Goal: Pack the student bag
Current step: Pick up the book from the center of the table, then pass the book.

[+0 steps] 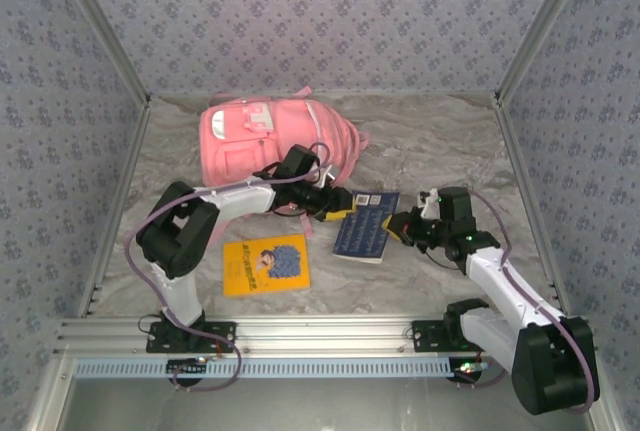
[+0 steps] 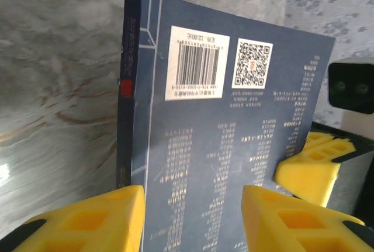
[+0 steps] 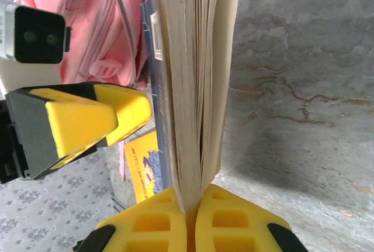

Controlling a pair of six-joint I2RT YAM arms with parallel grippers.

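One big soft pink fabric backpack, the student bag (image 1: pixel 262 139), lies flat toward the far left-centre of the grey marble-patterned table (image 1: pixel 450 151), front pockets up. Its long axis runs roughly left to right across the table, slightly slanted. The pocket end faces the left wall and the rounded end with the pink straps faces right, so I take its top to point right. I cannot tell whether any zip is open.

Just in front of the bag, between the two arms, is the dark blue paperback book (image 1: pixel 367 226), barcode cover up. A thin yellow picture book (image 1: pixel 265 264) lies flat nearer the arm bases, apart from the bag.

The left gripper (image 2: pixel 193 199) has its yellow fingers spread, one toward each side of the blue cover, and as far as I can see it is not squeezing the book. The right gripper (image 3: pixel 188 208) is pinched tight on the book's page edge, and the leaves fan out beyond it.

The step in hand looks like getting the blue book over to the bag. To do it well, I would want a firm hold near the spine rather than on loose pages. The book should go in edge first, lined up with the bag's mouth. The free arm should hold the fabric open so that a corner doesn't snag.
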